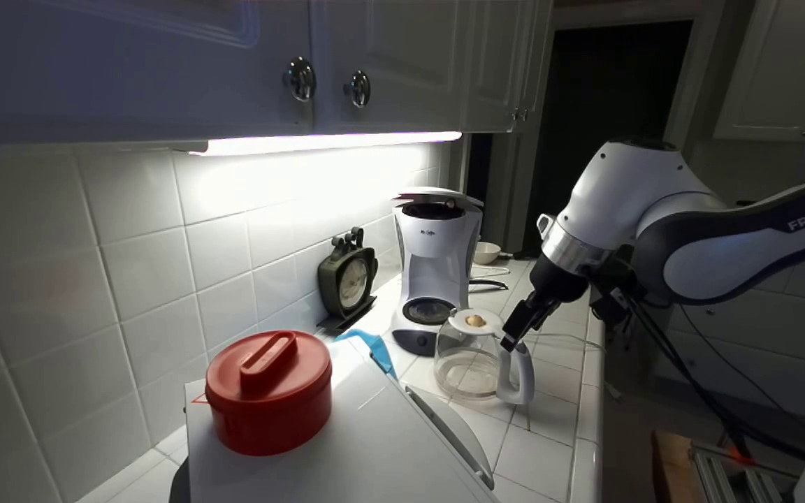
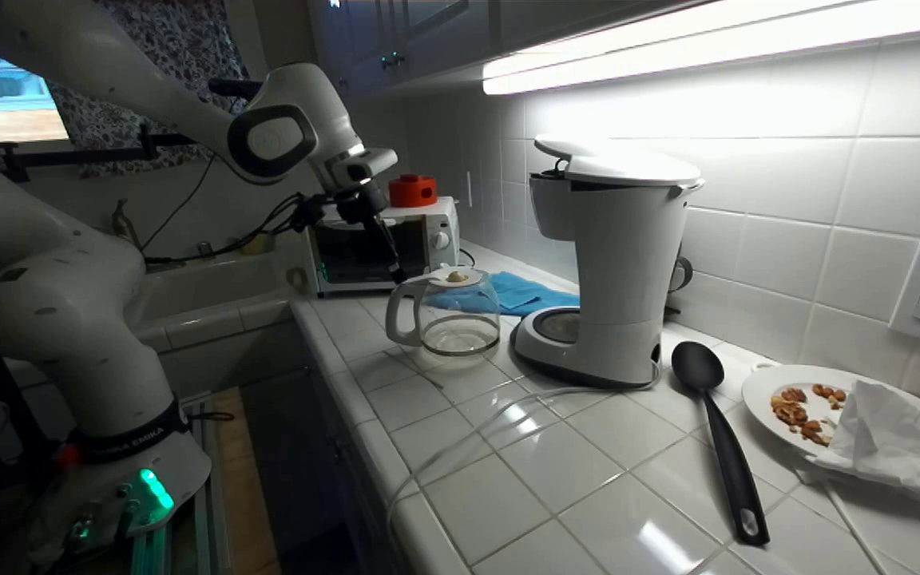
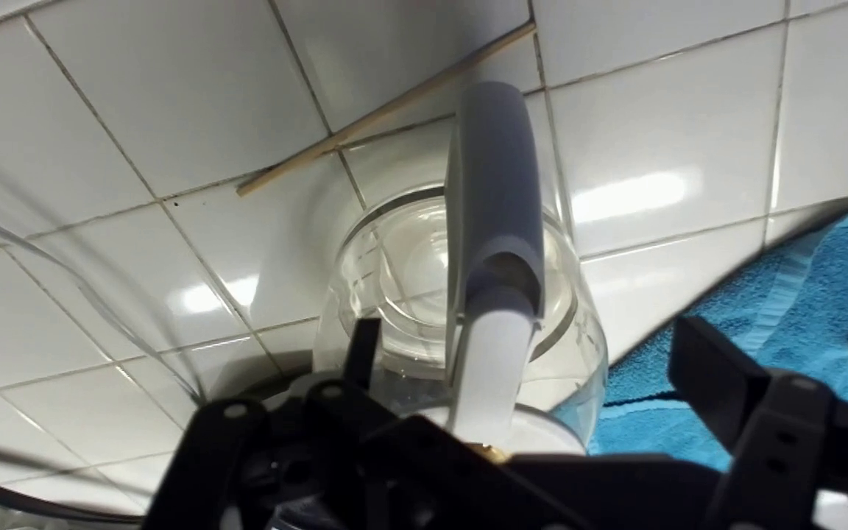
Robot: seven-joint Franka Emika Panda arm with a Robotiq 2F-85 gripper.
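Hovering over the worktop (image 2: 508, 479) with the claw (image 3: 527, 352) gaping wide, gripping nothing; pointing down at the glass carafe (image 2: 460, 319) just below, close to its white handle (image 1: 525, 374), near the blue towel (image 3: 799, 294).

— What gave the light?
— A bright tube (image 1: 332, 143) under the cabinets (image 1: 388, 63), by a white tiled wall (image 1: 158, 265).
— And far left, in an exterior view?
— There hung a patterned curtain (image 2: 188, 40).

A clear glass carafe (image 1: 464, 360) with white lid (image 1: 488, 323) and handle (image 1: 527, 375) stands upright beside the coffee maker (image 1: 433, 241).
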